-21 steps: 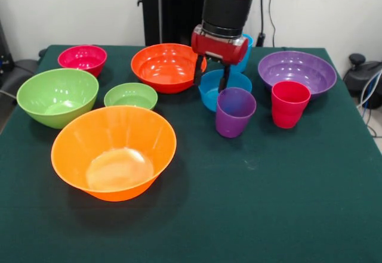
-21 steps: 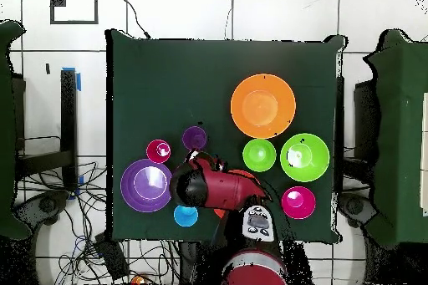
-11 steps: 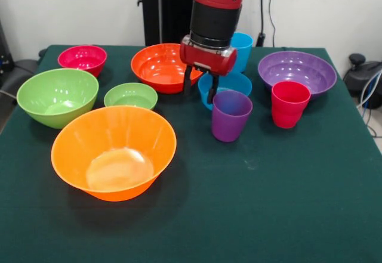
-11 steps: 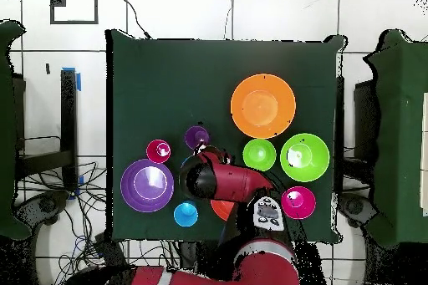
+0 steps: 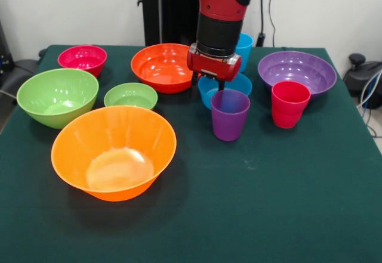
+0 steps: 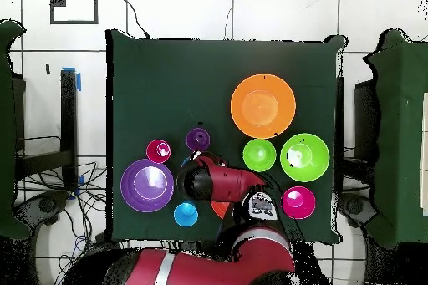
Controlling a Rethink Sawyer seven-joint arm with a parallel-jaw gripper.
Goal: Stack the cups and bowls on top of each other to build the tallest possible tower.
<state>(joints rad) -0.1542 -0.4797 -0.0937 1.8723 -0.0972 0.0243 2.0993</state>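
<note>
Nothing is stacked: every cup and bowl stands apart on the dark green counter (image 5: 280, 203). The large glossy orange plastic bowl (image 5: 113, 152), taken here as landmark, sits upright and empty at the near left of the front view. Just behind it is the small lime green bowl (image 5: 131, 95), and to its left rear the large lime green bowl (image 5: 57, 96). Farther back stand the small pink-red bowl (image 5: 83, 58) and the large red-orange bowl (image 5: 164, 66).

To the orange bowl's right, well apart, the smooth purple-magenta tapered cup (image 5: 230, 114) stands upright, with the red-pink cup (image 5: 289, 104) beyond it and the large purple bowl (image 5: 296, 72) behind that. Just behind the purple cup lies the small blue bowl (image 5: 224, 88), and the sky blue cup (image 5: 243, 50) shows partly behind the arm.

The red and black arm's gripper (image 5: 206, 86) hangs over the blue bowl's left edge; its dark fingers seem to be spread, though I cannot tell for sure.
</note>
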